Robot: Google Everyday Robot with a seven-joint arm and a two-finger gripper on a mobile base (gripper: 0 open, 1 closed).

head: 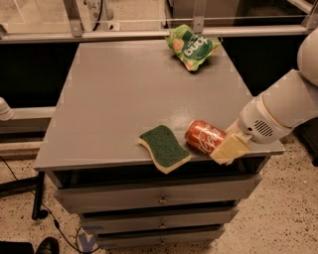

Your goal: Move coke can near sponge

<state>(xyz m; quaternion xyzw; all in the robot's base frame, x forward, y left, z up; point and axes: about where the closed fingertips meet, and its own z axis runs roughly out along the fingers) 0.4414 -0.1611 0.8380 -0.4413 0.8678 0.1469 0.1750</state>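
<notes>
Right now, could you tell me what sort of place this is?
Likely an office or lab: grey drawer cabinet, speckled floor, glass partition. The gripper is beside the coke can at its front edge.

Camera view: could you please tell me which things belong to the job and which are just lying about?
Job: coke can, lying on its side near the front right of the table; sponge, just left of it; gripper, at the can's right end.
Lying about: green snack bag, at the back edge.
</notes>
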